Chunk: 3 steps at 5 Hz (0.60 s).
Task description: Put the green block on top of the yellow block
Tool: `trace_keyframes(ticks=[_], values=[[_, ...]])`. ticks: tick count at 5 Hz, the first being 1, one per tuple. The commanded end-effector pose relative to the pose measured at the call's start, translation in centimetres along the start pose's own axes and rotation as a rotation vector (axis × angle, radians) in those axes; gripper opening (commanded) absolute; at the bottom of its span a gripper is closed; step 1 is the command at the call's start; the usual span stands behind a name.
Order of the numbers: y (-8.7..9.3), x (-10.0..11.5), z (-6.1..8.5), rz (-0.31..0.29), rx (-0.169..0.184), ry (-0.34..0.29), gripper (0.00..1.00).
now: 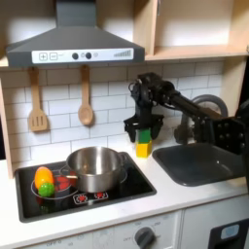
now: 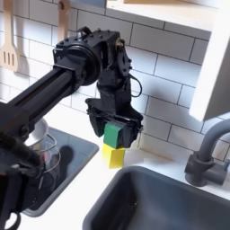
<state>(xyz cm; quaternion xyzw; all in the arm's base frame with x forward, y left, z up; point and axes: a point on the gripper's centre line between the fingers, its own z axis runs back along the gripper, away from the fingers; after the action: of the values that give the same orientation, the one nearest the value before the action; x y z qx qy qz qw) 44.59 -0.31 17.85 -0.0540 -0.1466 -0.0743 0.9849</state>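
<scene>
While the gripper [image 2: 114, 128] hangs over the strip of counter between the hob and the sink, its fingers have opened around the green block [image 2: 112, 135], which sits directly above the yellow block [image 2: 112, 155]; in the second exterior view the green block's underside looks to meet the yellow block's top face. The same pairing shows in the first exterior view, the green block [image 1: 144, 134] over the yellow block [image 1: 143, 149], with the gripper [image 1: 143, 127] reaching down from an arm that comes in from the first exterior view's right; the yellow block stands on the white counter [image 1: 165, 195], just beside the hob [image 1: 97, 195] and near the corner of the sink [image 1: 199, 163], close to the tiled wall.

The step in hand appears to be the placing itself: the carry is over and the stack is made; the two blocks look roughly square to one another, the green one perhaps a shade towards the second exterior view's left. What the next move calls for is a straight lift clear, since any sideways drag would likely tip so small a stack. The steel pot [image 1: 94, 166] and the toy food [image 1: 44, 180] on the hob stand close together.
</scene>
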Motion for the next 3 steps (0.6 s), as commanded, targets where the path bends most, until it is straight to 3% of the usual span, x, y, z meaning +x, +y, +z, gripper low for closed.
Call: trace_keyframes(ticks=[1,3], values=[[0.1,-0.8,-0.1,-0.003,-0.005,0.009,1.0],[-0.3,-1.5,1.2,-0.021,-0.014,-0.003,1.0]])
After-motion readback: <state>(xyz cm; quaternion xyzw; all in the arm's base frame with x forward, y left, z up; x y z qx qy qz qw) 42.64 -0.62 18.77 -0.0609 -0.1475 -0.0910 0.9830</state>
